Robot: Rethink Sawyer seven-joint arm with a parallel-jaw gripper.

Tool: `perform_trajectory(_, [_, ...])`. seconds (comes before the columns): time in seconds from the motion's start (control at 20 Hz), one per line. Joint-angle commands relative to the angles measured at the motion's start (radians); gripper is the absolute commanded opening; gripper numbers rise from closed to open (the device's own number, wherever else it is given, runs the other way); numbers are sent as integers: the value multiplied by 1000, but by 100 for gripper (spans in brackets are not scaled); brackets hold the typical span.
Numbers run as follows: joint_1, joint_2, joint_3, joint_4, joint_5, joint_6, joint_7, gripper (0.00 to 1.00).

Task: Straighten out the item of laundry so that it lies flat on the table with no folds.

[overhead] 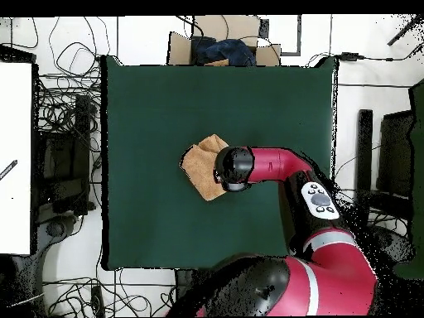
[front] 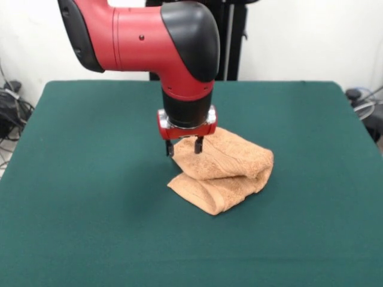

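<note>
Towel [front: 224,170] [overhead: 203,161]: plain peach-orange terry. Table [front: 90,179] [overhead: 149,108]: uniform dark green cloth. Arm [front: 137,33] [overhead: 277,161]: red shell, black joint caps, grey band near base. Gripper [front: 184,146]: black fingers under red mount. Walls at 12 o'clock: white.

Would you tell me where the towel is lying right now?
In the front view the towel lies folded near the middle of the table, slightly right of centre, with the gripper at its upper left edge.
</note>
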Motion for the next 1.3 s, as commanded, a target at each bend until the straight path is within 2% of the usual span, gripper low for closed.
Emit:
perform_trajectory(0.05, [13, 29, 64, -28, -70, -67, -67, 100])
perform_trajectory(0.55, [26, 56, 39, -39, -95, -101, -40, 100])
perform_trajectory(0.7, [6, 87, 55, -26, -113, -224, -17, 100])
perform_trajectory(0.85, [5, 70, 49, -5, -118, -265, 5, 100])
perform_trajectory(1.3, [1, 74, 60, -5, -115, -237, -17, 100])
